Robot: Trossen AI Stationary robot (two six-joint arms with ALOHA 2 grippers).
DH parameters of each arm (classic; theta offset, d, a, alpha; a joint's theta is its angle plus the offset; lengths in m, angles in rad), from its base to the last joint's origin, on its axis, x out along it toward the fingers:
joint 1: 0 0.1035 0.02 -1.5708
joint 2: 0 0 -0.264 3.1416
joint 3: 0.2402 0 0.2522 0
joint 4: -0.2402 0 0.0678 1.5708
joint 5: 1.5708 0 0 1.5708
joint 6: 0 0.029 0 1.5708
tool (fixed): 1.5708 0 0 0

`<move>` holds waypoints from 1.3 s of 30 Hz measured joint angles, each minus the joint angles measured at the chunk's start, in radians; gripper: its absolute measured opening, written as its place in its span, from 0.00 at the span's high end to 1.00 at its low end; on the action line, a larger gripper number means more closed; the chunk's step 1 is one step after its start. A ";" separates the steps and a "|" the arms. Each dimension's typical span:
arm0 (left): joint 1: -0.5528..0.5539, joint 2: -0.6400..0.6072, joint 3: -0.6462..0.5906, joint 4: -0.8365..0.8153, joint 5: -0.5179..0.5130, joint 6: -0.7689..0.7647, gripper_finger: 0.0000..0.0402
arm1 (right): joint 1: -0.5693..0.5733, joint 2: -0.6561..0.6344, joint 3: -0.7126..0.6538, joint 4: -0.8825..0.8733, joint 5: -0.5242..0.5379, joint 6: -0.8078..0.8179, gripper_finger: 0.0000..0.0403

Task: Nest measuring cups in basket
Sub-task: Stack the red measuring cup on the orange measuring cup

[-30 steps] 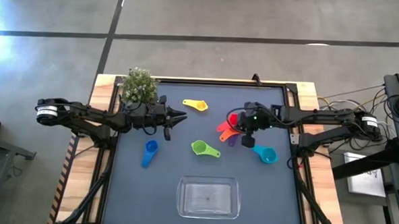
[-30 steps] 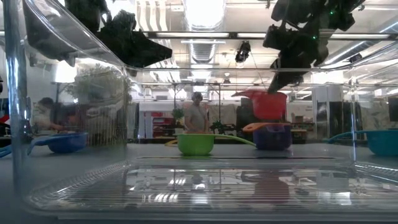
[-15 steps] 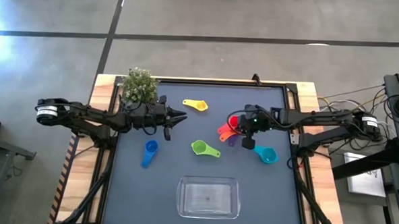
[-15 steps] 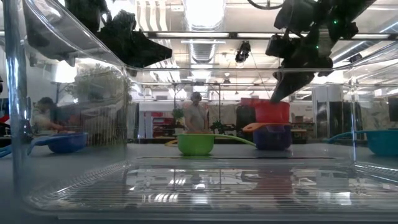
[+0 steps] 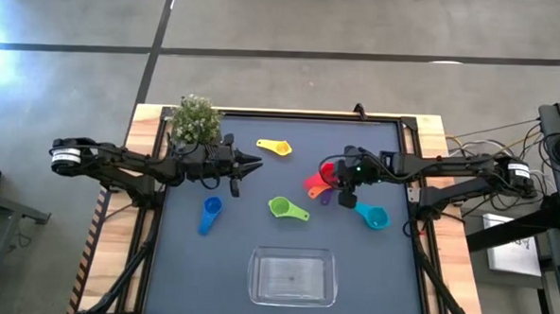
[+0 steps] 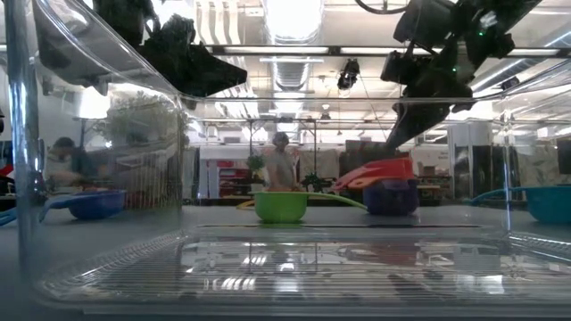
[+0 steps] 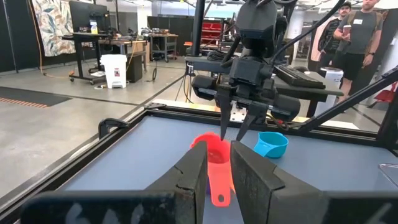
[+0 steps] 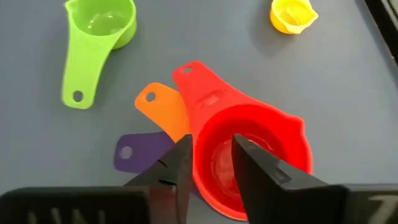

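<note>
One red cup (image 8: 249, 155), released by the right claw (image 8: 211, 165), now rests tilted.

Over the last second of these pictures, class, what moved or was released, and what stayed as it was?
The red cup came down: it was held above the orange cup and purple cup, and now rests tilted on that stack. The right gripper has parted its fingers and let it go, still directly above it. The left gripper, green cup, blue cup, teal cup, yellow cup and basket stayed put.
</note>
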 joint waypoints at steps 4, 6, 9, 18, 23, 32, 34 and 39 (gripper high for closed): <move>0.000 0.000 0.000 0.000 0.000 0.000 0.87 | 0.000 -0.003 0.017 -0.035 0.011 0.022 0.68; 0.000 0.000 0.000 0.000 0.000 0.000 0.87 | 0.001 -0.005 0.040 -0.067 0.007 0.057 0.66; 0.000 0.000 0.000 0.000 0.000 0.000 0.87 | 0.010 -0.008 0.078 -0.135 0.007 0.119 0.66; 0.000 0.000 0.000 0.000 0.001 0.000 0.87 | 0.005 -0.014 -0.003 0.081 0.064 0.159 0.73; 0.000 0.000 0.000 0.000 0.001 -0.001 0.87 | -0.006 -0.073 -0.226 0.600 -0.035 0.137 0.86; 0.000 0.000 0.000 -0.001 0.004 -0.001 0.87 | -0.008 -0.069 -0.553 1.139 0.099 0.141 0.98; 0.000 0.000 0.000 -0.001 0.004 -0.001 0.87 | -0.009 -0.069 -0.573 1.179 0.108 0.145 0.98; 0.000 0.000 0.000 -0.001 0.003 -0.001 0.87 | -0.018 -0.060 -0.596 1.168 0.139 0.160 0.98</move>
